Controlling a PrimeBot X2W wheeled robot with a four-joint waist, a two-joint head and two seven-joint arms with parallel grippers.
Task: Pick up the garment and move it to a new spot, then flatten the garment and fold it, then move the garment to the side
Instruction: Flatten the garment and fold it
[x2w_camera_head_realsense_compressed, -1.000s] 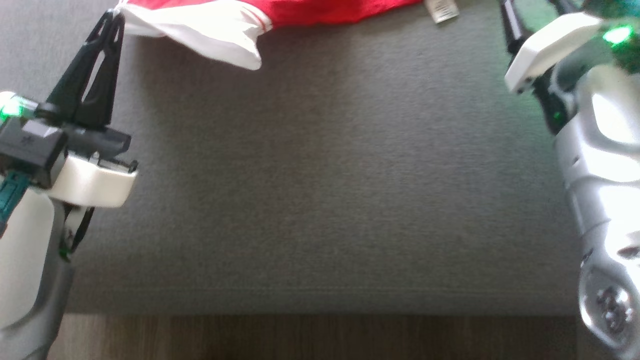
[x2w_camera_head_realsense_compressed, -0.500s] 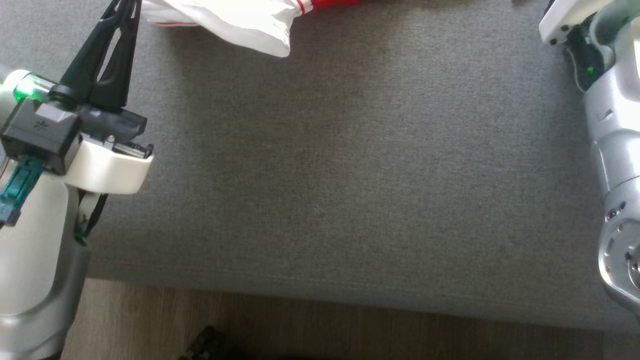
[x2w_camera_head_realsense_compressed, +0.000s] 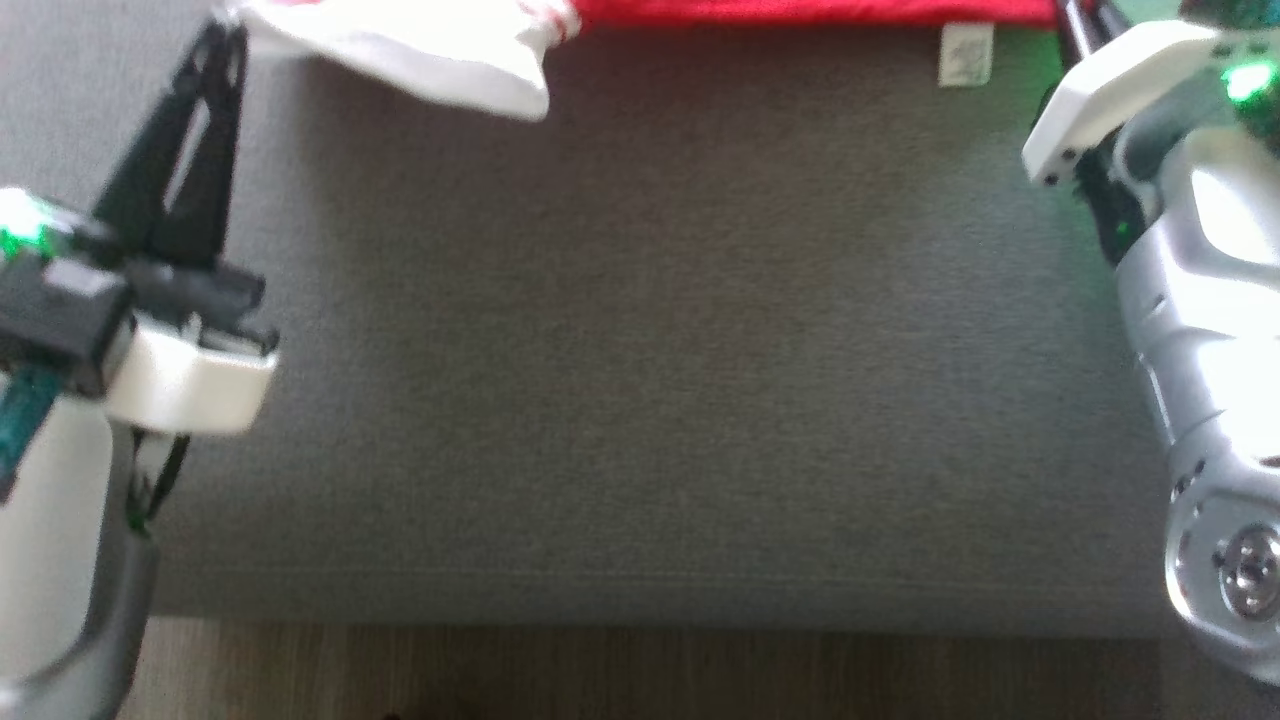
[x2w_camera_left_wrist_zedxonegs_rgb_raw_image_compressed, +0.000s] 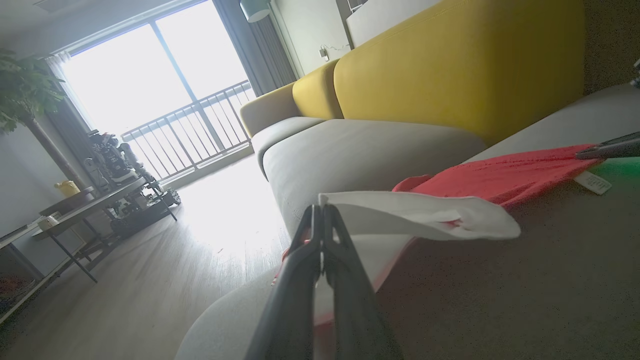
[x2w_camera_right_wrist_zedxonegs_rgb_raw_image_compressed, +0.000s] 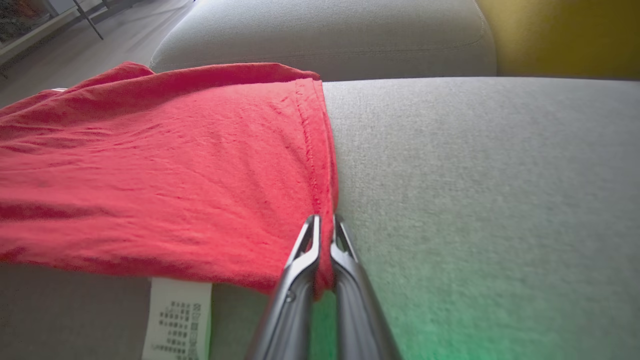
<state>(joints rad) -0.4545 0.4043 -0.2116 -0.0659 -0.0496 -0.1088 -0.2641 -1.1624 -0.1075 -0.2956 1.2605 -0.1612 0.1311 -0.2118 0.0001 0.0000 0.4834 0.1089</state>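
The garment (x2w_camera_head_realsense_compressed: 800, 10) is red with a white sleeve (x2w_camera_head_realsense_compressed: 430, 55) and lies along the top edge of the head view on a grey sofa seat (x2w_camera_head_realsense_compressed: 640, 350). My left gripper (x2w_camera_head_realsense_compressed: 222, 30) is shut on the white sleeve's edge (x2w_camera_left_wrist_zedxonegs_rgb_raw_image_compressed: 350, 202), which it holds lifted off the cushion. My right gripper (x2w_camera_right_wrist_zedxonegs_rgb_raw_image_compressed: 325, 222) is shut on the red hem (x2w_camera_right_wrist_zedxonegs_rgb_raw_image_compressed: 320, 170) at the garment's right corner. A white care label (x2w_camera_right_wrist_zedxonegs_rgb_raw_image_compressed: 175, 315) hangs from the red cloth's lower edge. The far part of the garment is cut off in the head view.
The grey seat stretches wide between my two arms. Its front edge (x2w_camera_head_realsense_compressed: 640, 600) drops to a wooden floor (x2w_camera_head_realsense_compressed: 640, 670). Yellow back cushions (x2w_camera_left_wrist_zedxonegs_rgb_raw_image_compressed: 450, 65) rise behind the seat. A dark table (x2w_camera_left_wrist_zedxonegs_rgb_raw_image_compressed: 90, 205) stands by a bright window.
The head camera has shifted, so the seat's front edge sits differently. The garment is now pinched at both ends; its red edge now runs straight between the grippers, and the label shows again.
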